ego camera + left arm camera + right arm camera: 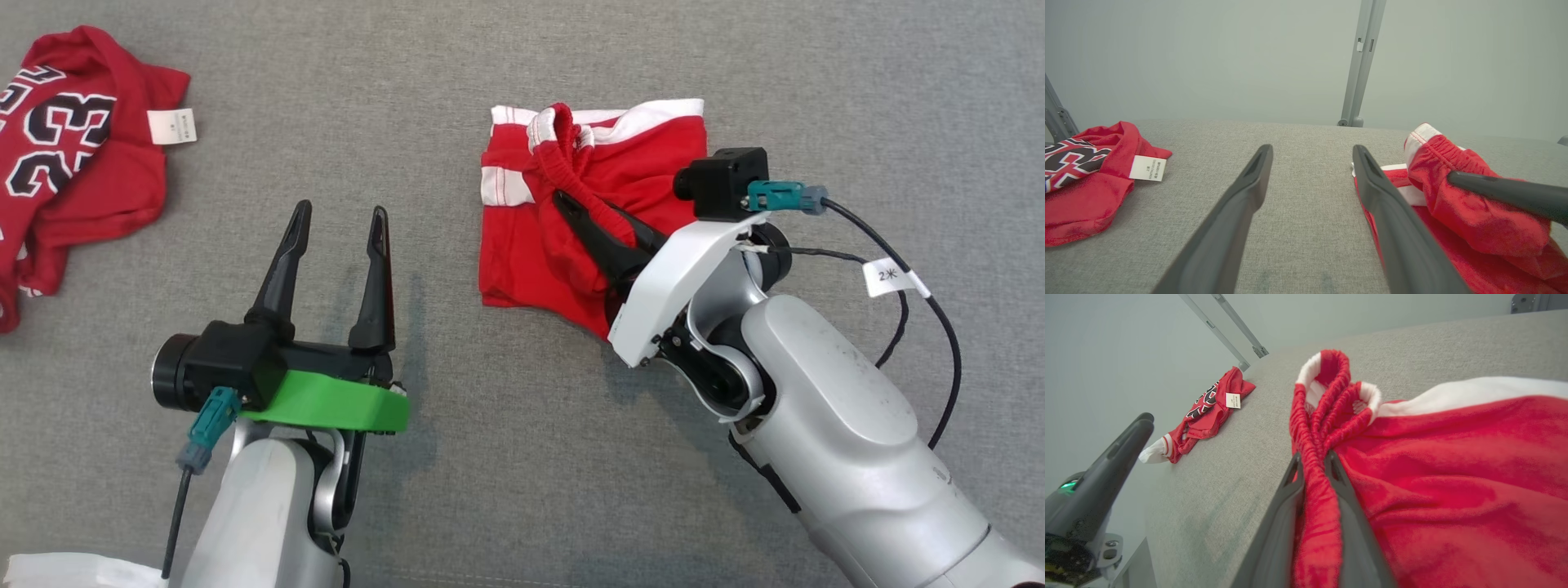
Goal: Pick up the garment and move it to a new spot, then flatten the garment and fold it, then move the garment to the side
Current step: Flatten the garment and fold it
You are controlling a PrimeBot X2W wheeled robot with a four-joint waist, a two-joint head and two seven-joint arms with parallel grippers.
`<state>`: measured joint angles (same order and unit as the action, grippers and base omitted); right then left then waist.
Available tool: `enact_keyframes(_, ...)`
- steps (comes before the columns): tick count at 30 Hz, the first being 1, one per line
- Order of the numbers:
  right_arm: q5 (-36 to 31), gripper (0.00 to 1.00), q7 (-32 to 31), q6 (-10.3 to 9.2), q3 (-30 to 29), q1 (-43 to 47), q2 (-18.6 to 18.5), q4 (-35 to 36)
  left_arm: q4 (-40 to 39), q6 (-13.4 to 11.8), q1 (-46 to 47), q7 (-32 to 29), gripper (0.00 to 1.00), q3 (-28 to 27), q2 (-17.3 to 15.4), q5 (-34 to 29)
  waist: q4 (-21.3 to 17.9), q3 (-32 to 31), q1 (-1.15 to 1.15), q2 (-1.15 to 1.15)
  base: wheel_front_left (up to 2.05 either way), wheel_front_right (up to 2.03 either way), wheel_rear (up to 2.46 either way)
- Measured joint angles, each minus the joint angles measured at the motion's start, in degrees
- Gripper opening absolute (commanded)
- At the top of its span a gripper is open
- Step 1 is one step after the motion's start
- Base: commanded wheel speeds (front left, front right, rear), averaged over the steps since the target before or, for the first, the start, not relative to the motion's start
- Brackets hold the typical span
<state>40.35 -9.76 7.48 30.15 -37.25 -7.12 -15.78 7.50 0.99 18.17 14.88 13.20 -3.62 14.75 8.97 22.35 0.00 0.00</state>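
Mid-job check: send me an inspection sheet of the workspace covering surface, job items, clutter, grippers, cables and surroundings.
Surface: grey woven fabric surface, bare between the garments.
Job's things: red shorts with white trim, partly folded, gathered waistband bunched and raised.
Clutter: crumpled red jersey numbered 23 at the far left, apart from the shorts; pale object at the near-left edge, cannot tell what.
Grippers: left gripper open over bare surface; right gripper shut on the waistband.
Cables: black cable with a white tag loops beside the right forearm, apart from the shorts.
Surroundings: pale wall, grey metal post beyond the far edge.
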Motion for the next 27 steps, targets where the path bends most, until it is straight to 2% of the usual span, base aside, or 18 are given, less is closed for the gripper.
enact_keyframes(6,-0.8,0.00,3.3,0.00,2.8,-3.1,1.7,-7.7,0.3,0.0,0.1,0.0,1.00,0.7,0.5,0.4,3.2,0.6,0.00,0.00,0.00,0.00,0.00)
enact_keyframes(7,-0.7,0.04,3.8,0.00,3.2,-3.4,1.9,-8.5,0.3,0.0,0.1,0.0,1.00,0.8,0.5,0.4,3.4,0.7,0.00,0.00,0.00,0.00,0.00)
enact_keyframes(8,-0.6,0.46,4.4,0.00,3.5,-3.7,2.0,-9.2,0.3,0.0,0.1,0.0,1.00,0.7,0.5,0.4,3.5,0.8,0.00,0.00,0.00,0.00,0.00)
enact_keyframes(9,-0.6,1.00,5.4,0.01,3.9,-4.1,2.2,-9.8,0.4,0.0,0.1,0.0,1.00,0.7,0.5,0.4,3.5,0.8,0.00,0.00,0.00,0.00,0.00)
enact_keyframes(15,-1.2,1.00,11.7,0.01,8.5,-5.7,2.2,-10.0,0.6,0.0,0.1,0.1,1.00,0.5,0.6,0.1,2.7,0.7,0.00,0.00,0.00,0.00,0.00)
enact_keyframes(19,-5.5,1.00,18.9,0.01,9.7,-6.3,0.1,-9.0,0.8,0.0,0.0,0.1,1.00,0.0,0.7,-0.3,1.7,0.2,0.00,0.00,0.00,0.00,0.00)
enact_keyframes(22,-9.8,1.00,23.3,0.01,5.8,-5.2,-1.0,-8.1,1.1,0.0,-0.1,0.1,1.00,-0.6,0.7,-0.8,0.7,-0.3,0.00,0.00,0.00,0.00,0.00)
enact_keyframes(27,-17.0,1.00,24.8,0.01,-5.5,0.8,-1.1,-3.3,1.1,-0.3,-1.0,0.1,1.00,-2.4,0.3,-1.2,-1.4,-1.5,0.00,0.00,0.00,0.00,0.00)
